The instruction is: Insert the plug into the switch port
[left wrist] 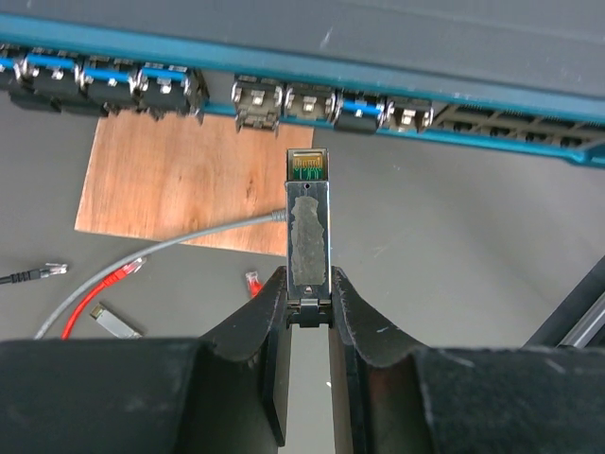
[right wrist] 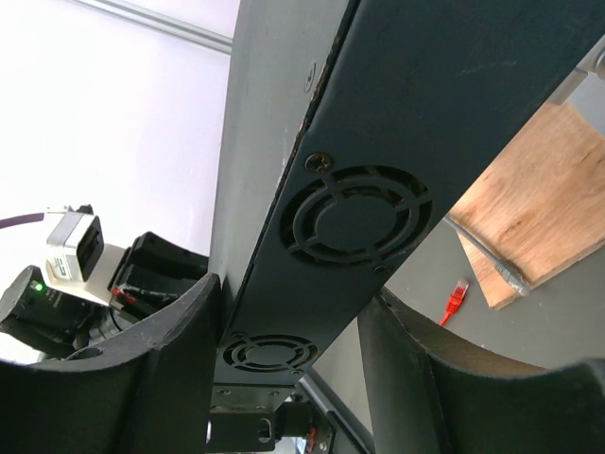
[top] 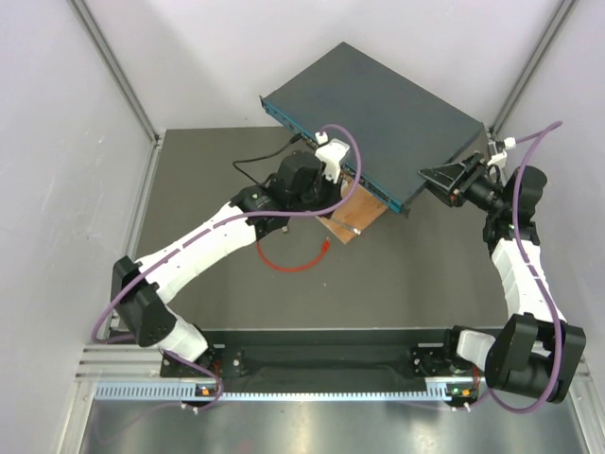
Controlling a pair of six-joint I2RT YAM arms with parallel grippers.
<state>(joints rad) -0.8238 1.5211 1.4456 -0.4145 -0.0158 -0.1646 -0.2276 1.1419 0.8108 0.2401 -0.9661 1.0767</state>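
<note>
Red plug (top: 325, 248) lies on the bench (top: 425, 284) nearest the left fingers (left wrist: 354, 312), clamped on a silver module (left wrist: 309, 222) facing the switch port (left wrist: 309, 102); right fingers (right wrist: 189, 350) clamp the switch (top: 378, 113).

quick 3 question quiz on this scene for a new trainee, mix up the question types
1. True or false: the left hand is holding the red plug.
2. Multiple choice: the right hand is closed on the switch at A) the port front, B) the vented side, C) the rear.
3. Fill in: the red plug lies loose on the ___.

Key:
1. False. It holds a silver metal module, aimed at the port row.
2. B.
3. table.
</note>
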